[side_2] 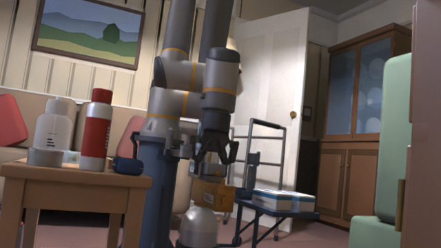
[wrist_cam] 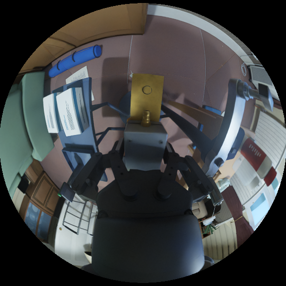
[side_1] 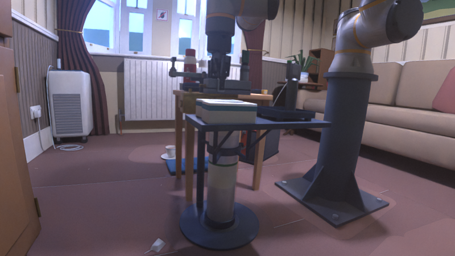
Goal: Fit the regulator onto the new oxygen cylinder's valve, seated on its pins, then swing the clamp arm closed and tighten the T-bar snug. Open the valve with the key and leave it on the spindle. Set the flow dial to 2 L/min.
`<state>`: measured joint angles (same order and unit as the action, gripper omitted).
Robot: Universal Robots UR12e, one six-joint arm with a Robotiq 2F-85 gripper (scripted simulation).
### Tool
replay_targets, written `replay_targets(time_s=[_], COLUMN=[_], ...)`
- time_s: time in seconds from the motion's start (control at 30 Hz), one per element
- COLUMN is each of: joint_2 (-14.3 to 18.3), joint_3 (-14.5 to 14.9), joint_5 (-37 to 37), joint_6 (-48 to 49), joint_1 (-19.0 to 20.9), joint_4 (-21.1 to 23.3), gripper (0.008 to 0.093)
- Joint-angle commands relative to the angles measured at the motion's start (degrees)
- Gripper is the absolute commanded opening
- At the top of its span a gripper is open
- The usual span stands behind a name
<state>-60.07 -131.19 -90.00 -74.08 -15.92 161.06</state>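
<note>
The grey and white oxygen cylinder (side_1: 221,178) stands upright in a round floor base beside the small dark trolley, with the brass valve block (wrist_cam: 147,97) at its top. The grey regulator body (wrist_cam: 145,148) sits on top of the valve. Its clamp arm (wrist_cam: 231,125) with the T-bar (wrist_cam: 256,92) is swung out to one side, away from the valve. My gripper (side_2: 215,156) is straight above the regulator with its fingers on either side of the body, and it is closed and holds the regulator. The pins, the flow dial and the valve key are out of sight.
The trolley top (side_1: 254,122) right beside the cylinder carries two white boxes (side_1: 227,110) and a dark tray (side_1: 284,113). A wooden side table (side_2: 69,186) with a red flask (side_2: 96,129) and a white bottle stands just behind. My arm's pedestal (side_1: 337,149) is to the right.
</note>
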Motion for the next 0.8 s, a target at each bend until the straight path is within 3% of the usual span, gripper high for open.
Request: replay_targets(time_s=[0.0, 0.47, 0.77], joint_2=[-0.1, -4.15, -4.53], joint_3=[0.03, 0.11, 0.12], joint_5=[0.0, 0.0, 0.0], joint_6=[0.0, 0.0, 0.0], joint_1=[0.0, 0.0, 0.0], joint_4=[-0.04, -4.11, -4.54], gripper=[0.068, 0.068, 0.068])
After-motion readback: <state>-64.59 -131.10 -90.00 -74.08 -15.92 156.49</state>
